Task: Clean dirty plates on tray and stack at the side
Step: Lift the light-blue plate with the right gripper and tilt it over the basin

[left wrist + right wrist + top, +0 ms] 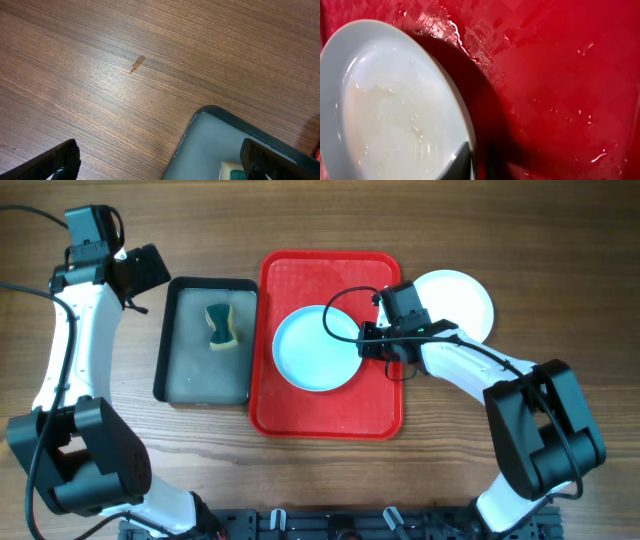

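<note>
A pale blue plate [315, 350] lies in the red tray [330, 275], near the tray's middle. My right gripper [368, 345] is shut on the plate's right rim. In the right wrist view the plate [395, 110] looks wet, one dark finger [460, 162] lies on its inner side, and the rim is pinched at my right gripper [472, 160] over the wet tray [560, 75]. A white plate [460, 300] rests on the table just right of the tray. My left gripper [150, 268] hangs open and empty at the far left.
A dark grey pan [200, 370] with a yellow-green sponge [222, 327] stands left of the tray. In the left wrist view my left gripper [160, 157] straddles the pan's corner [210, 145], the sponge [232, 172] near its right finger. Bare wood surrounds them.
</note>
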`<state>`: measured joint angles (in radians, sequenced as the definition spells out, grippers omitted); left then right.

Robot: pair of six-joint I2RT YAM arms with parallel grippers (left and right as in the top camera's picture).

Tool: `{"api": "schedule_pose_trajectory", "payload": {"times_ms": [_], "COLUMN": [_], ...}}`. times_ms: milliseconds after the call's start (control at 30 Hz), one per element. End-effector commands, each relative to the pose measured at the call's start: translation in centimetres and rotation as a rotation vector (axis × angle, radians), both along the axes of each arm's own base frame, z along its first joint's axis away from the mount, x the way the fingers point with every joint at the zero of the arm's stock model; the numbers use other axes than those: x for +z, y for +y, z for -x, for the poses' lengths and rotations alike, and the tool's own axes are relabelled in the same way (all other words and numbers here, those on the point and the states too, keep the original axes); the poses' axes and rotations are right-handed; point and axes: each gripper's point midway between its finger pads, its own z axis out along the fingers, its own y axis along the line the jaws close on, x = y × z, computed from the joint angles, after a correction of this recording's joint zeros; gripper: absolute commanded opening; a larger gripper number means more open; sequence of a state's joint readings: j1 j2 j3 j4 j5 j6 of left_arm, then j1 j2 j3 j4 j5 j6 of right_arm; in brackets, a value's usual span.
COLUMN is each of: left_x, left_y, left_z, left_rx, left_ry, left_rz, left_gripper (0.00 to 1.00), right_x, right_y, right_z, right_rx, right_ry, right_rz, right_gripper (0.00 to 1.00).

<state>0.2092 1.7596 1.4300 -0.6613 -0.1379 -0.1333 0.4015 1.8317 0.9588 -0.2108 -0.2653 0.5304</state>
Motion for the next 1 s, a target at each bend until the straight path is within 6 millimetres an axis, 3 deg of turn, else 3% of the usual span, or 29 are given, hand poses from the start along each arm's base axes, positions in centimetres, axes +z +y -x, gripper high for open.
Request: {"api": "schedule_pose_trajectory", "payload": {"times_ms": [0, 67, 200, 633, 667, 767, 900, 967], "left_x": [0.53, 0.53, 0.53, 0.53, 0.53, 0.53, 0.53, 0.53], "left_y": [0.39, 0.39, 0.39, 0.39, 0.39, 0.39, 0.39, 0.39], "left_z": [-0.14, -0.14, -0.14, -0.14, -0.14, -0.14, -0.14, -0.14], "left_rx": [0.017, 0.017, 0.017, 0.017, 0.017, 0.017, 0.017, 0.017], "left_ry": [-0.015, -0.015, -0.015, -0.015, -0.015, -0.015, -0.015, -0.015], "left_rz": [-0.006, -0.006, -0.006, -0.006, -0.006, -0.006, -0.006, -0.006], "left_gripper": [1.0, 1.0, 1.0, 1.0, 1.0, 1.0, 1.0, 1.0], "right_x": [-0.88, -0.86, -0.85, -0.77, -0.76, -0.71, -0.71, -0.72], "right_y": [-0.1, -0.08, -0.07, 0.05, 0.08, 0.17, 0.15, 0.14], "right_z": [0.24, 0.2, 0.2, 0.13, 0.16, 0.11, 0.1, 0.12], "right_rx": [-0.004, -0.004, -0.003, -0.001, 0.0, 0.002, 0.001, 0.001], "right_ry": [0.015, 0.013, 0.013, 0.009, 0.01, 0.008, 0.008, 0.009], "right_rz": [0.017, 0.016, 0.015, 0.009, 0.007, 0.003, 0.003, 0.004], "right_gripper": [0.04, 0.04, 0.14, 0.14, 0.17, 0.4, 0.43, 0.38]}}
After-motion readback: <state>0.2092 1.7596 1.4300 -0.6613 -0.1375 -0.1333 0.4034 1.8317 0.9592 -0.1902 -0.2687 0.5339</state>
